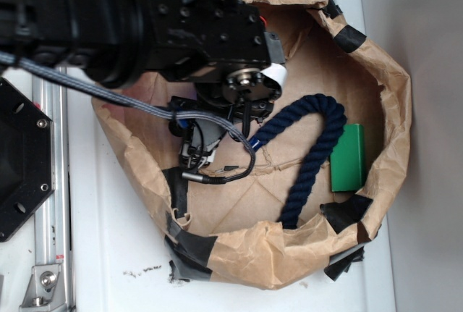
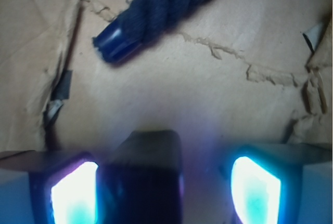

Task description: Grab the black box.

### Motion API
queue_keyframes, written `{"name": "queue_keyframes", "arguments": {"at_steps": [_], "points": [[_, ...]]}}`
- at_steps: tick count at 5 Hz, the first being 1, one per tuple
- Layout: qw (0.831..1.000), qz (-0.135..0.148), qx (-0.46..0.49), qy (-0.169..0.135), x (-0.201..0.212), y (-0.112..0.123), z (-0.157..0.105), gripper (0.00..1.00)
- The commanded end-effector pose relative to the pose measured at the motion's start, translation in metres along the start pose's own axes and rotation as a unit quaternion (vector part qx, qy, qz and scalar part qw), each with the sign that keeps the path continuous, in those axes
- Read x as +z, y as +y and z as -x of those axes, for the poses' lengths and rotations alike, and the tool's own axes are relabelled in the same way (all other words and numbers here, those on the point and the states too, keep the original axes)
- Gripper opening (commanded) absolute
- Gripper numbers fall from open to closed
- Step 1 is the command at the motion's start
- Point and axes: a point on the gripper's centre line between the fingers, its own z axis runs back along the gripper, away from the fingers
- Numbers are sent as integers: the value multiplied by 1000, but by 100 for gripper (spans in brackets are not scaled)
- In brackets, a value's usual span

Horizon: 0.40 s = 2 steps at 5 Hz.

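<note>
So the arm (image 1: pixel 108 22) is reaching in over a big brown paper bag (image 1: pixel 376 73) that's been flattened open into a kind of shallow bowl, patched with black tape (image 1: pixel 192 250) along the rim. It sits on a white table (image 1: pixel 108 254).

In the wrist view, the black box (image 2: pixel 148 172) sits right between the two fingers (image 2: pixel 73 193), which glow blue-white on their inner faces. The box is closer to the left pad, with a visible gap on the right side, so the hand (image 2: pixel 164 190) is spread fairly wide and not pinching anything. The box rests on the bag's paper floor.

From the exterior view the box itself is hidden under the arm and its cables, so I can't pick it out there.

A dark blue rope (image 1: pixel 311 153) curves across the bag floor, its taped end (image 2: pixel 112 42) lying just ahead of the hand. A green box (image 1: pixel 349 158) leans against the bag's right wall, well apart from the hand. A black plate with screws (image 1: pixel 22 160) sits off the bag at the left edge.
</note>
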Motion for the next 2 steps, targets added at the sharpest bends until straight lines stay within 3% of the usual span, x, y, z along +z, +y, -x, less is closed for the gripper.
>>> {"name": "queue_keyframes", "arguments": {"at_steps": [1, 2], "points": [[999, -31, -3, 11, -13, -4, -7, 100], [999, -29, -12, 6, -14, -7, 4, 0]]}}
